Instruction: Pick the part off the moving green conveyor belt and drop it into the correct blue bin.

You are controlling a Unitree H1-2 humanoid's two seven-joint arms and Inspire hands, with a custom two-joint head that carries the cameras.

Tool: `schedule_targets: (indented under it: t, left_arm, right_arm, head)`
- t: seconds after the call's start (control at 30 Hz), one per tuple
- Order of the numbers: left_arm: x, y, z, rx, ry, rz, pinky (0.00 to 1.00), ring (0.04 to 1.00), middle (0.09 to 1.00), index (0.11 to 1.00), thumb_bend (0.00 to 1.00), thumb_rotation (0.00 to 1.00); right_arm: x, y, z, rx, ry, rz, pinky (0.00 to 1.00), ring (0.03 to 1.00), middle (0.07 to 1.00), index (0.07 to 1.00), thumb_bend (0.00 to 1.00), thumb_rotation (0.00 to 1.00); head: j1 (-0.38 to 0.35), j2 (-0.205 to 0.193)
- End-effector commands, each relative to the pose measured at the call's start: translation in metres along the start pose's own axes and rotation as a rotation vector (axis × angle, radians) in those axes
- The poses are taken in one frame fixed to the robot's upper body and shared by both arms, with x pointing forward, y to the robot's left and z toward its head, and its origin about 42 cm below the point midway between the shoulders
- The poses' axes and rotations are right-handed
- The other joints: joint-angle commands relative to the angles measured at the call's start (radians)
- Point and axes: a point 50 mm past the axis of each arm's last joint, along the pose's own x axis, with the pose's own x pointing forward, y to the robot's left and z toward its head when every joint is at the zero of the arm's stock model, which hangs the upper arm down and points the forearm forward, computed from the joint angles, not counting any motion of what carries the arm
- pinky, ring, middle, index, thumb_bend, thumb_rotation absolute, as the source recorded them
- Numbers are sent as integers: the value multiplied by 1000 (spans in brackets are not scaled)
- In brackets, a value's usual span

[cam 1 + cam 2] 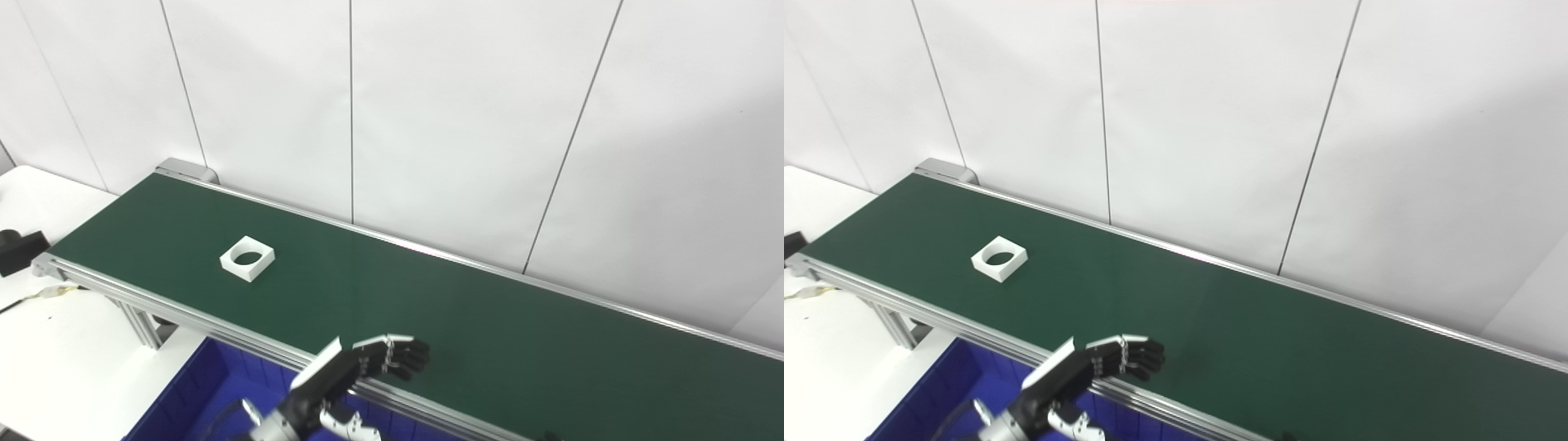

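Note:
A white square part with a round hole lies flat on the green conveyor belt toward its left end; it also shows in the right eye view. My left hand hovers over the belt's near rail, well to the right of the part and nearer to me. Its fingers are spread and it holds nothing. The same hand shows in the right eye view. My right hand is out of view.
A blue bin sits below the belt's near rail, under my left arm. A white table lies to the left with a black object and a cable on it. A white panelled wall stands behind the belt.

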Motion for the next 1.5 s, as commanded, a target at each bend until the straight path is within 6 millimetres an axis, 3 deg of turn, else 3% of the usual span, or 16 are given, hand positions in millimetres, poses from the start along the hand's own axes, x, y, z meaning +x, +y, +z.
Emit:
schedule_targets:
  t: [0.0, 0.2, 0.63, 0.77, 1.03, 1.2, 1.47]
  left_arm:
    - [12, 13, 18, 75, -60, 5, 690, 769, 816, 813, 969, 264]
    - [26, 39, 44, 243, -48, 16, 734, 783, 817, 827, 935, 242]
    - [48, 93, 60, 588, 57, 24, 776, 842, 845, 839, 913, 119]
    - [59, 103, 57, 750, 99, 1, 729, 837, 861, 844, 918, 29]
    - [74, 120, 44, 1010, 175, -46, 703, 799, 851, 833, 962, 2]
    - [79, 135, 32, 1102, 228, -71, 719, 810, 863, 839, 953, 0]
    - [88, 155, 29, 1243, 302, -83, 706, 818, 871, 841, 938, 0]
  right_arm:
    - [6, -3, 10, 1, -86, -3, 853, 892, 906, 948, 812, 482]
    - [7, -6, 10, 2, -88, 0, 863, 900, 913, 956, 805, 478]
    - [6, -11, 11, -3, -93, 10, 870, 903, 915, 967, 776, 474]
    - [5, -12, 10, -1, -93, 7, 871, 907, 916, 967, 771, 473]
    - [1, -13, 13, -5, -95, 5, 874, 913, 918, 969, 758, 479]
    - [-1, -12, 14, -7, -100, 6, 876, 909, 920, 972, 744, 481]
    - [-2, -10, 15, 0, -100, 5, 880, 906, 919, 971, 752, 495]
  head:
    - [2, 1]
    - [18, 4]
    - [43, 20]
    - [46, 24]
    - [47, 38]
    - [50, 43]
    - [47, 45]
